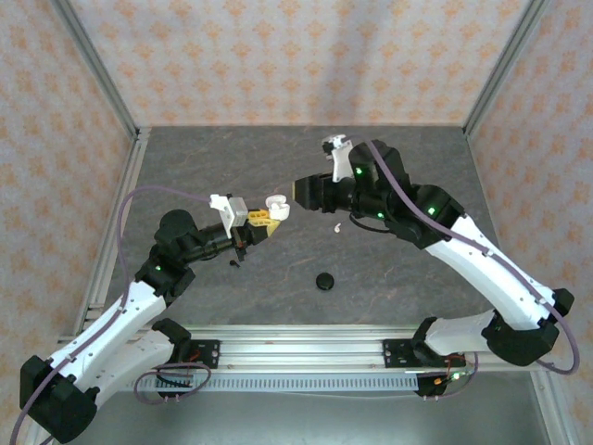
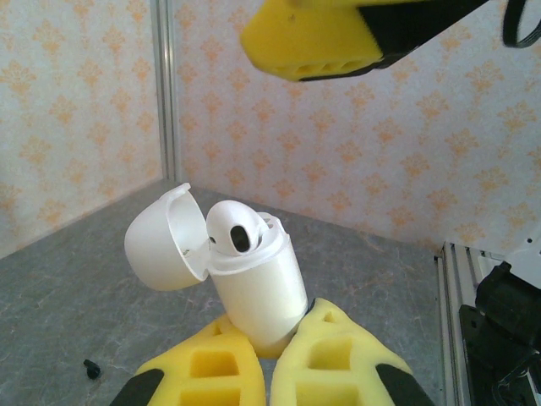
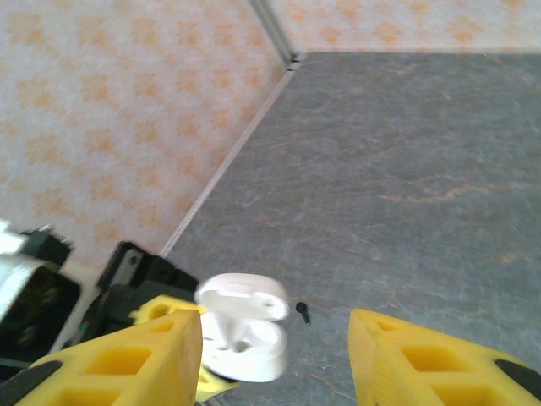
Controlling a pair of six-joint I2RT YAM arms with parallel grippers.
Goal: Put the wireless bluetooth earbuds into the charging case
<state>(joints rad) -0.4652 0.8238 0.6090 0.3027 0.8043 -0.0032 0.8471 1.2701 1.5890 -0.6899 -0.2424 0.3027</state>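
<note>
We find the charging case (image 2: 258, 288) pinched at its lower end between the left jaws and held clear of the desk (image 1: 232, 158), tilted. Its lid (image 2: 161, 245) stands open to one side. One white earbud (image 2: 230, 224) sits in the mouth of the case.

The right jaws are spread wide with nothing between them. In the right wrist view they sit on either side of the case without touching it.

A second white earbud (image 1: 339, 226) lies on the desk just beside the right arm (image 1: 482, 260). A tiny black earbud (image 1: 234, 263) lies on the desk below the left jaws. A round black item (image 1: 325, 280) rests nearer the arm bases; we cannot tell what it is.
</note>
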